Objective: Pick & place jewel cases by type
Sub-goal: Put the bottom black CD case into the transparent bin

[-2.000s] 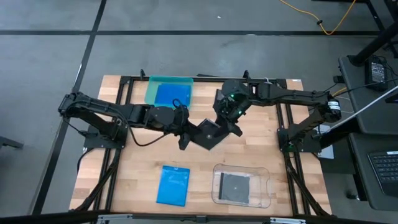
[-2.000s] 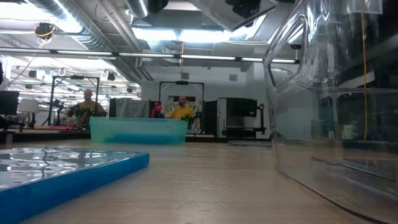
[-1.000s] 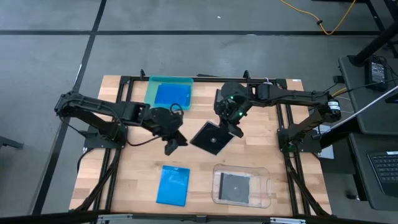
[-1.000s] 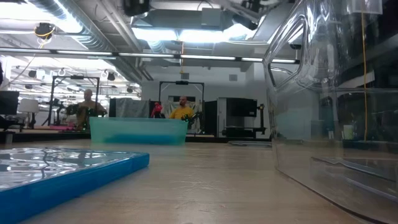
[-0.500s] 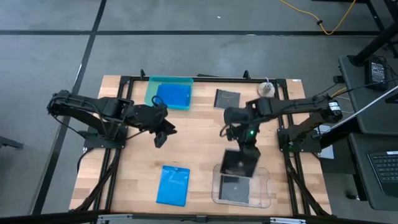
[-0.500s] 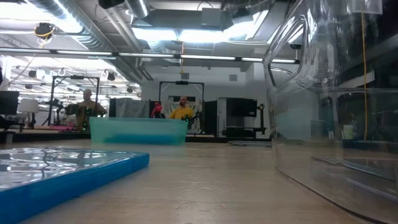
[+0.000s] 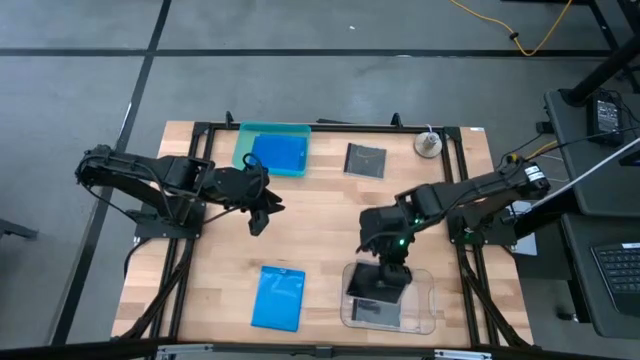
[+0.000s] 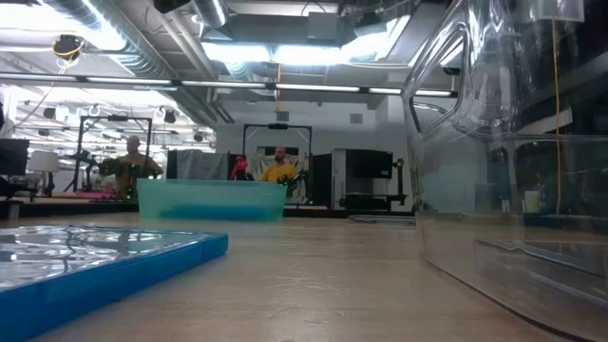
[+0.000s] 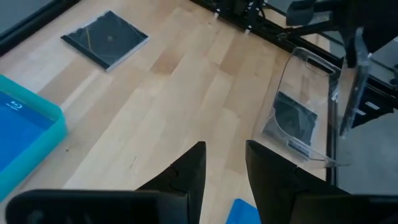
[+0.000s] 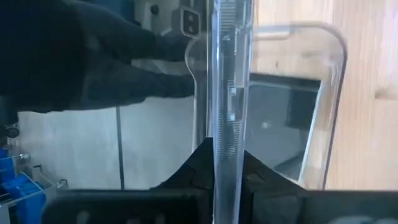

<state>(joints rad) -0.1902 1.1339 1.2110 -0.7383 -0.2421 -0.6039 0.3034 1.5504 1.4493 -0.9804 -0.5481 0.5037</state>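
Over the clear tray [image 7: 425, 305], the right tool [image 7: 385, 277] pinches a dark jewel case [image 10: 227, 93] edge-on between its fingers.

I see the wooden counter [image 7: 320, 230] carrying a teal tray [image 7: 272, 150], a clear tray [image 7: 425, 305], a blue case [image 7: 279, 297] and a grey case [image 7: 365, 159].

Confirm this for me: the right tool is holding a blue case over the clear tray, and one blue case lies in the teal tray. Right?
Not quite. The case in the right tool is a dark one, not blue, seen edge-on in the right wrist view. It is over the clear tray, and a blue case does lie in the teal tray.
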